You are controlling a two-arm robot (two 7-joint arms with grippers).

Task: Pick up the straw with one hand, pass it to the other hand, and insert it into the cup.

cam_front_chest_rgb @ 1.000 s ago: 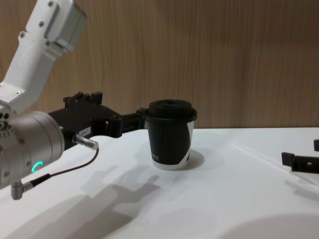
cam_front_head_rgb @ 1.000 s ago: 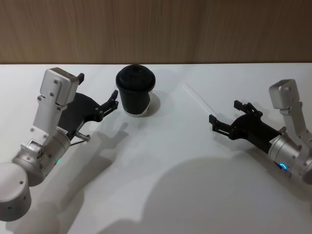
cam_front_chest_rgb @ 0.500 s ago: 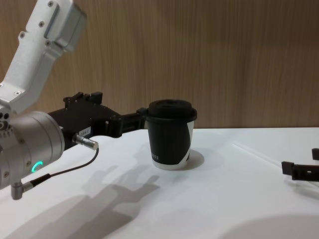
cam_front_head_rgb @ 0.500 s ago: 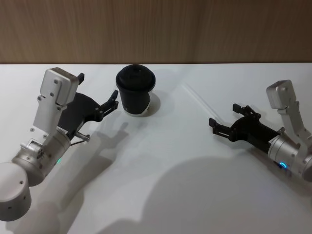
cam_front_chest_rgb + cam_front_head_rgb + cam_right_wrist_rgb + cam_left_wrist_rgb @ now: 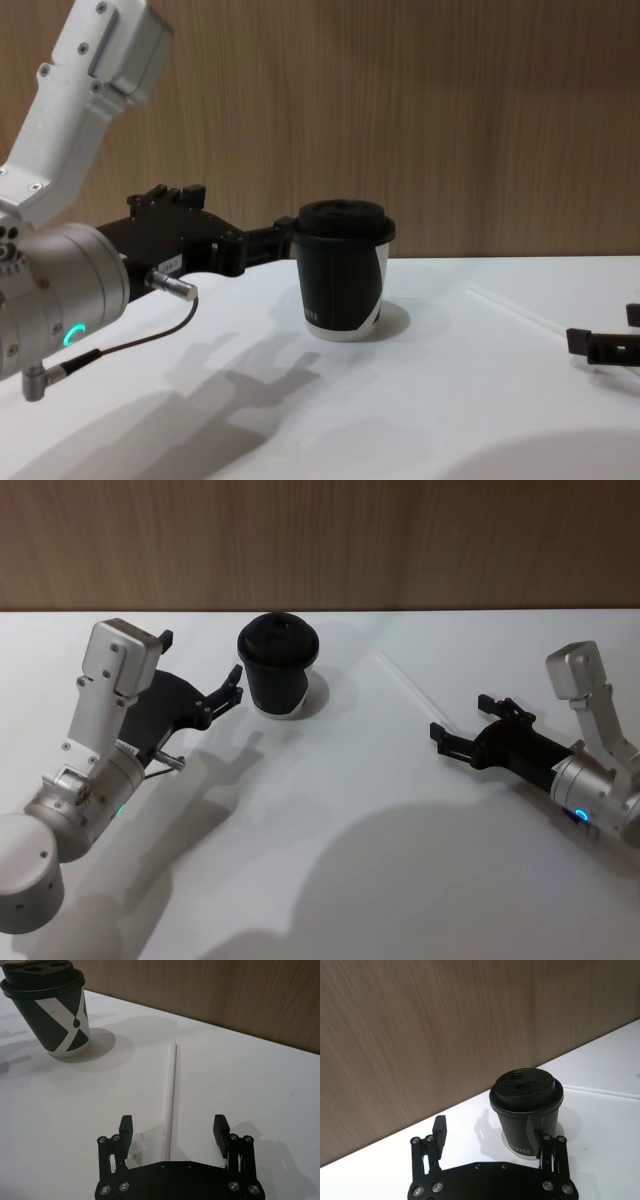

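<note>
While flat on smooth white table [image 5: 60,1110], thin tubular straw [image 5: 169,1095].

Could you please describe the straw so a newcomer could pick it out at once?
On the white table, look right of the black lidded cup. The straw lies flat there, before the open right gripper: the one thin, straight, white thing, while its neighbours are black.

The straw [image 5: 405,683] lies on the table [image 5: 330,810], right of the cup [image 5: 278,666].
</note>
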